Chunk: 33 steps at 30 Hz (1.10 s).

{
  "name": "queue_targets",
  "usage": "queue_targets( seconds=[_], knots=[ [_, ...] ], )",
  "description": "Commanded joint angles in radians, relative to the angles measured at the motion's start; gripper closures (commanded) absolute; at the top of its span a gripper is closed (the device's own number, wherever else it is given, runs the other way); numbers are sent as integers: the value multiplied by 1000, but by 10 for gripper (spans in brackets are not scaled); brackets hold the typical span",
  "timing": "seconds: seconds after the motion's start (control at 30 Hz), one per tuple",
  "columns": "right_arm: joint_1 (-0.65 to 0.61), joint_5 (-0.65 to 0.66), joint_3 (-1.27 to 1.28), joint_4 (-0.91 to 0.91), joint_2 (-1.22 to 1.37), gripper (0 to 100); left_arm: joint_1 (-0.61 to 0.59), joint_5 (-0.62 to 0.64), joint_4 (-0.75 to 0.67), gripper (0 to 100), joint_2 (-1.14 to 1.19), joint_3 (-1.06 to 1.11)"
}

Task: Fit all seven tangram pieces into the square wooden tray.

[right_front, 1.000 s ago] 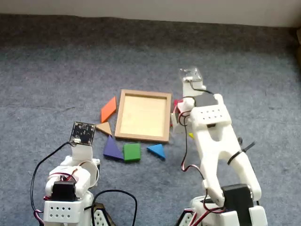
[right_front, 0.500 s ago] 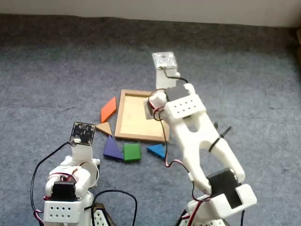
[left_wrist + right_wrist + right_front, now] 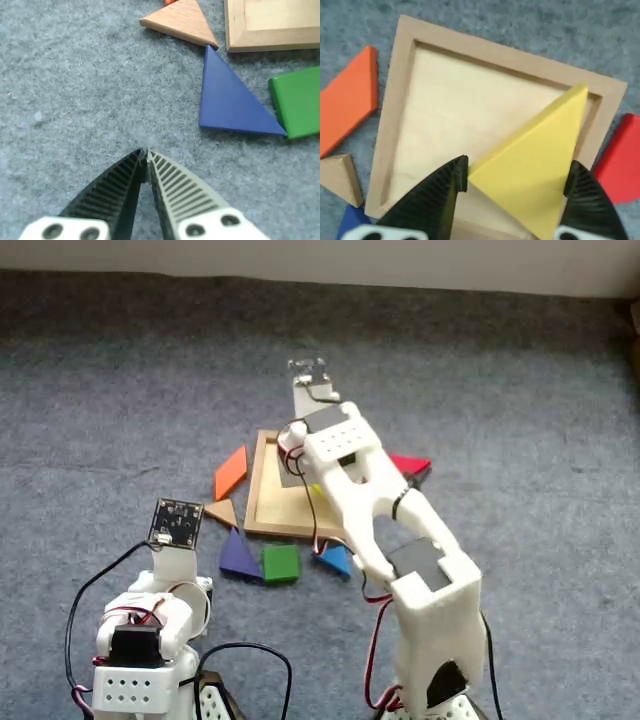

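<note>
Right wrist view: right gripper (image 3: 517, 171), grasping the yellow triangle (image 3: 536, 162), has swung from beside the tray's (image 3: 394, 105) right edge to over its floor, ready to place. Left gripper (image 3: 146, 156) sits clenched, empty.

Bare tray (image 3: 445, 115) floor beneath yellow triangle (image 3: 535, 160), rim (image 3: 391, 115) around.

Grey carpet (image 3: 120, 360) — pale wall (image 3: 300, 255) (far edge).

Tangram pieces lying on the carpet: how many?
6. Orange parallelogram and tan triangle left of the tray; dark blue triangle, green square and light blue triangle along its near edge; red piece on its right. Yellow triangle is in the right tool.
</note>
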Motion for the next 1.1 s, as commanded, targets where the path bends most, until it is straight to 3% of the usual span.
queue_targets(
  seconds=[0.0,0.27,0.4,1.07],
  knots=[
    [-10,-69,-56,-18,-16,731,-12,8,3,994,-30,19],
    [-15,-86,-50,-18,-13,731,-12,8,3,994,-30,19],
    [-10,-155,-48,-18,-13,731,-12,8,3,994,-30,19],
    [4,-87,-48,-18,-12,728,-12,8,3,994,-30,19]
  ],
)
